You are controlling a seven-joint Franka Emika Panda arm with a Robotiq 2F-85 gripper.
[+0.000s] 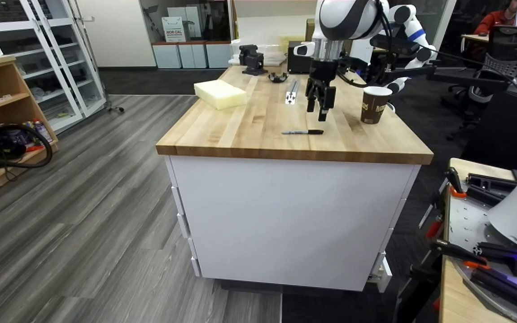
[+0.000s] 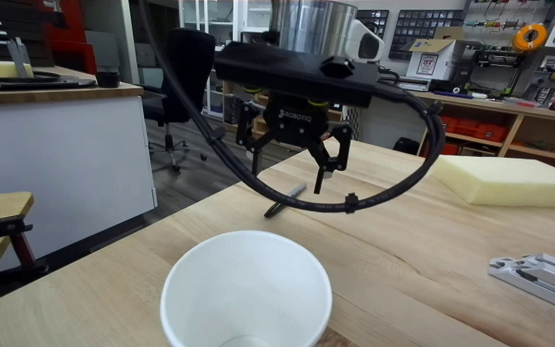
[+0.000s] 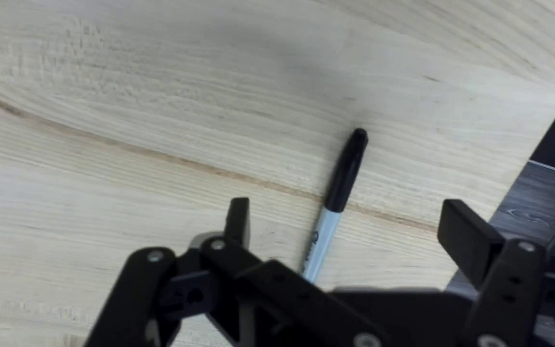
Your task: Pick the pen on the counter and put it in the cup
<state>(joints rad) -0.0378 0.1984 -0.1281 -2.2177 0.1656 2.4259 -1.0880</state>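
Pen (image 3: 335, 205) lies on the wooden counter (image 1: 240, 128), grey plank floor (image 1: 119, 188) alongside, the jaws spread wide above.

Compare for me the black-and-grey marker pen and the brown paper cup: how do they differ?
The slim black-and-grey marker pen lies flat; the wider brown paper cup stands upright. The pen is capped, whereas the cup is open on top. Both rest on the light wooden counter.

In an exterior view I record: silver rail (image 1: 291, 92); pale yellow block (image 1: 220, 94), left of it; black vise (image 1: 253, 62), farther off; wooden shelf unit (image 1: 5, 78) at left, white cabinet (image 1: 52, 58) beyond it; person in red (image 1: 498, 22), far right.
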